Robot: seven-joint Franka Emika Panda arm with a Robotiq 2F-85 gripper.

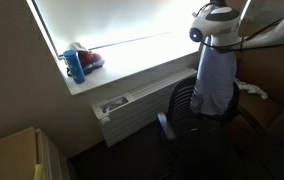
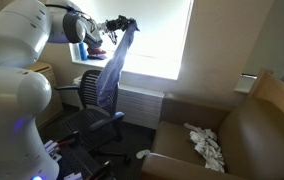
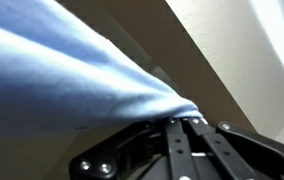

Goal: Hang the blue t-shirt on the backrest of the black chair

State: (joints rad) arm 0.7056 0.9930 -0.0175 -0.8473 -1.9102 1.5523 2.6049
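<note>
Pinching a bunched fold of blue t-shirt (image 3: 72,80) between the pressed-together fingers of the gripper (image 3: 182,122), right at the wrist lens. Hanging soft and creased in both exterior views, high over the black chair (image 2: 87,115), lower hem down at the backrest; touching or not, cannot tell. Open air above the chair; radiator (image 1: 132,108) and bright window sill (image 1: 132,70) close behind, brown armchair (image 2: 247,130) beside. One t-shirt, one swivel chair, one crumpled white cloth (image 2: 207,145) on the armchair, one blue bottle (image 1: 75,67) on the sill.
</note>
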